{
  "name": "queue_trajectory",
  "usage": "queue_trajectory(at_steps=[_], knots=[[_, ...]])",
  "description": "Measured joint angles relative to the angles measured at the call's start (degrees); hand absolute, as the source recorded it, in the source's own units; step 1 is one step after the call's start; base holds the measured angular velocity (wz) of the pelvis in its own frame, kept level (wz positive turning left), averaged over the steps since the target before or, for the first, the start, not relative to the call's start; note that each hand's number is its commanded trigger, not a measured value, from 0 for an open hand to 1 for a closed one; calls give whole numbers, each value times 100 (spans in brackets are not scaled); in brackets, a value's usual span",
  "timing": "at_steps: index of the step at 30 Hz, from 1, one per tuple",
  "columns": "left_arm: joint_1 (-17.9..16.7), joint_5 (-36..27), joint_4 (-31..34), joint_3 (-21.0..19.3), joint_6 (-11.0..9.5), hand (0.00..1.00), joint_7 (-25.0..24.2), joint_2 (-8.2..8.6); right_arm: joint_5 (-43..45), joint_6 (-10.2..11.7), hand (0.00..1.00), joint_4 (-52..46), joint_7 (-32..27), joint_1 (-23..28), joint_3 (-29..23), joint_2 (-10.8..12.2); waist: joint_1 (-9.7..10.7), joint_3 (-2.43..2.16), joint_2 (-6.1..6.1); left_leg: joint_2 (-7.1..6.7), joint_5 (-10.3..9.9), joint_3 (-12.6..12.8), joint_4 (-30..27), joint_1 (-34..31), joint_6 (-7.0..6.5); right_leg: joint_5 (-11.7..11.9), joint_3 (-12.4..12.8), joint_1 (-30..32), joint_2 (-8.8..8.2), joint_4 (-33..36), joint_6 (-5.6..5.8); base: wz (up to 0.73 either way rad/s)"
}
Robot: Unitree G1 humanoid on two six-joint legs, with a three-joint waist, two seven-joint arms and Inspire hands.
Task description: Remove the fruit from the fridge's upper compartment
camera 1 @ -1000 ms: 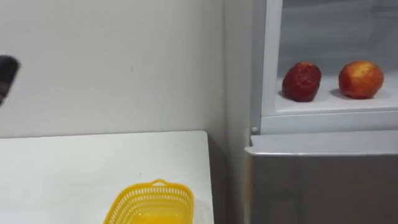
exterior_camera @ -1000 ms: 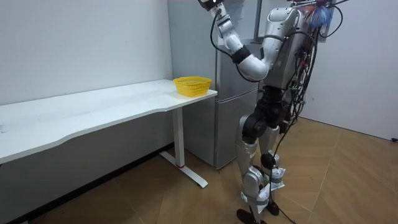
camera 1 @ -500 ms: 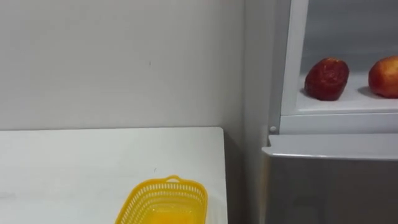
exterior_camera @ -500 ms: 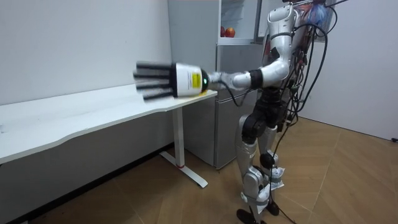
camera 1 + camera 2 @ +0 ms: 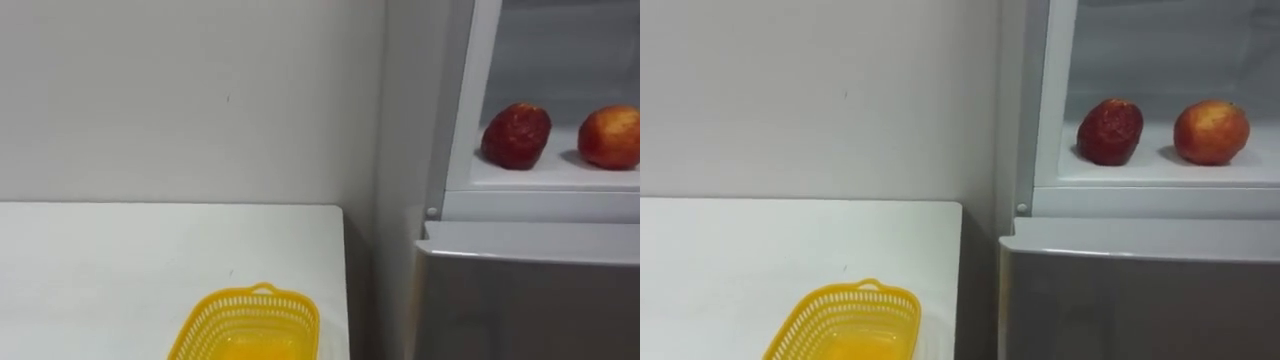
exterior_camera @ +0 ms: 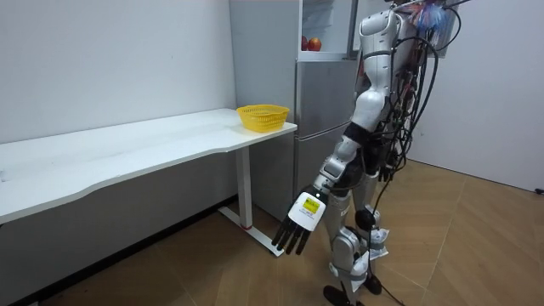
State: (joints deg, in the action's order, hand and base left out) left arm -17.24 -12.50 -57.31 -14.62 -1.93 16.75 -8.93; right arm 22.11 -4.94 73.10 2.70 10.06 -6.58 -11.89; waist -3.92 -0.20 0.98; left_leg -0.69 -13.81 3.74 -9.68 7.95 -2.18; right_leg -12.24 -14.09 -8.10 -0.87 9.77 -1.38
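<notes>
The upper fridge compartment (image 5: 545, 180) stands open. On its white shelf lie a dark red fruit (image 5: 516, 135) and, to its right, a red and yellow apple (image 5: 610, 137). Both appear again in the right eye view, the dark red fruit (image 5: 1108, 131) and the apple (image 5: 1211, 131), and as small red spots (image 6: 311, 43) in the room view. I stand facing the fridge. My left hand (image 6: 297, 228) hangs low beside my leg with straight fingers, holding nothing.
A yellow mesh basket (image 5: 255, 297) sits on the white table (image 5: 100, 270) near its right end, just left of the fridge. The grey lower fridge door (image 5: 530, 300) is closed. A plain wall rises behind the table.
My left arm has swung from up at the fridge top, out over the table, and down to hang by my leg. The head camera shifted slightly.
</notes>
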Motion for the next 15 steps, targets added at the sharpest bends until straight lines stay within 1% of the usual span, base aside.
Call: queue_trajectory(at_steps=[2, 3, 5, 6, 7, 8, 9, 11, 12, 15], knots=[[-5, 520, -88, 27, 115, 0, -201, 88, 171, -6, 0, -13, -1, 2, 41, 15, 54, 4, 3, 0, 0, 19, 3, -14, 0, -1, 6, 12, 1, 3, 0, 3], [-4, 672, -89, 56, 134, 0, -251, 105, 243, -6, 0, -17, 1, -7, 47, 25, 64, 3, -2, 0, 1, 11, 2, -16, 0, -1, 5, 14, 0, 8, 0, 0], [49, 1395, -81, 379, 204, 0, -447, 112, 294, 1, 0, -15, 7, -71, 100, 50, 128, 7, -25, 0, 1, 0, -6, -36, 0, -5, -6, 14, -3, 1, 1, 2], [70, 1578, -81, 441, 210, 0, -502, 115, 298, 1, 0, -16, 7, -100, 106, 55, 159, 9, -33, 0, 1, 1, -6, -41, 0, -6, -6, 13, -3, -1, 2, 3], [122, 1866, -81, 570, 230, 0, -593, 116, 308, 1, 0, -15, 7, -155, 183, 64, 224, 12, -56, 0, 2, 35, -4, -36, -1, -7, 0, 7, -3, -3, 4, -4], [201, 2051, -81, 698, 272, 0, -683, 117, 325, 4, 0, -7, 5, -181, 271, 77, 247, 12, -75, 5, 2, 74, -1, -17, -1, -7, 26, 20, 2, -6, 4, -8], [246, 2113, -83, 755, 293, 0, -740, 116, 329, 3, 0, -2, 6, -194, 313, 83, 253, 14, -84, 7, 2, 88, 2, -6, -1, -7, 46, 18, 6, -4, 3, -13], [417, 2190, -127, 1020, 325, 0, -895, 123, 315, -10, 0, 28, 6, -224, 470, 113, 290, 22, -122, 6, 2, 127, 31, 34, -2, -8, 125, 10, 16, 1, 4, -15], [450, 2214, -135, 1133, 334, 0, -960, 128, 310, -13, 0, 29, 6, -232, 549, 130, 320, 25, -137, 7, 2, 158, 41, 37, -2, -8, 149, 19, 18, -2, 6, -12], [506, 2225, -130, 1282, 393, 0, -1097, 135, 299, -61, 0, 27, -2, -215, 641, 214, 387, 23, -167, 13, 2, 234, 69, 42, -3, -9, 223, 73, 27, 3, 12, -14]])
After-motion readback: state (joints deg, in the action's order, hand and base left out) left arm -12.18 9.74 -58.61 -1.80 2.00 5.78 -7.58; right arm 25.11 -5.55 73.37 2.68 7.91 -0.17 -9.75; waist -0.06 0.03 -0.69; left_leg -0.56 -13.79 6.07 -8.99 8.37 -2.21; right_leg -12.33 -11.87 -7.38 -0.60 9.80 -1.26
